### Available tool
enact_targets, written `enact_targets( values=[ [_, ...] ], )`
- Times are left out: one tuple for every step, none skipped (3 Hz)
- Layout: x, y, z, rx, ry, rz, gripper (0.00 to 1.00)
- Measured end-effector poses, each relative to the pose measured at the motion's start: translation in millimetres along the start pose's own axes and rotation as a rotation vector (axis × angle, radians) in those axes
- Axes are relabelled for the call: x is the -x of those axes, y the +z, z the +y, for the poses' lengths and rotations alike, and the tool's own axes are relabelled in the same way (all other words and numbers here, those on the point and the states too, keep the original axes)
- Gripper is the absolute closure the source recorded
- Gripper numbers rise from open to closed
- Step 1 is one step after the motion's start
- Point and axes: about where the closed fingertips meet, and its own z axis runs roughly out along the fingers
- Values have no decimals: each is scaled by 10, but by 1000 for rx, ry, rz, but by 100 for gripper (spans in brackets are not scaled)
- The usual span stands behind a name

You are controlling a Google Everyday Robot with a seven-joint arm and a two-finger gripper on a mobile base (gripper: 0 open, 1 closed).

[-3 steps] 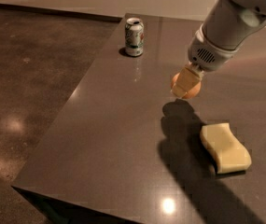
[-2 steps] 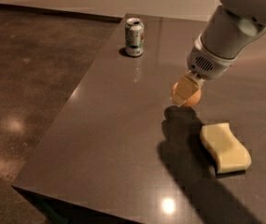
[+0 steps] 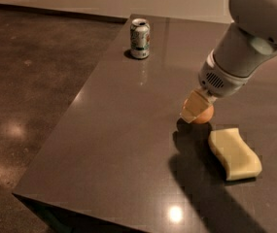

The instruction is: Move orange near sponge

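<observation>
Grey table (image 3: pixel 123 144): pincer (image 3: pixel 195 113) grips orange (image 3: pixel 205 116), half hidden, beside sponge (image 3: pixel 234 153).

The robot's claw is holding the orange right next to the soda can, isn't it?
Not the can: the camera view shows the gripper holding the orange next to the sponge; the can stands far back on the table.

no words, brand or numbers legible anywhere. only green and white label markings on the drink can (image 3: pixel 140 38), upright well beyond the gripper (image 3: pixel 197 112) and to its left, not legible as letters. nothing printed on the gripper itself, low over the table (image 3: pixel 118 144) and clasped about the orange (image 3: pixel 206 116). nothing written on the sponge (image 3: pixel 234 153) either, just below and right of the claw.
</observation>
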Motion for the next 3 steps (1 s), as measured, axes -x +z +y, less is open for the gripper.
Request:
enact_targets(
  values=[
    [-89, 30, 3, -5, 28, 11, 74],
    [-165, 70, -8, -4, 46, 24, 51],
    [-206, 95, -19, -3, 54, 33, 27]
  ],
)
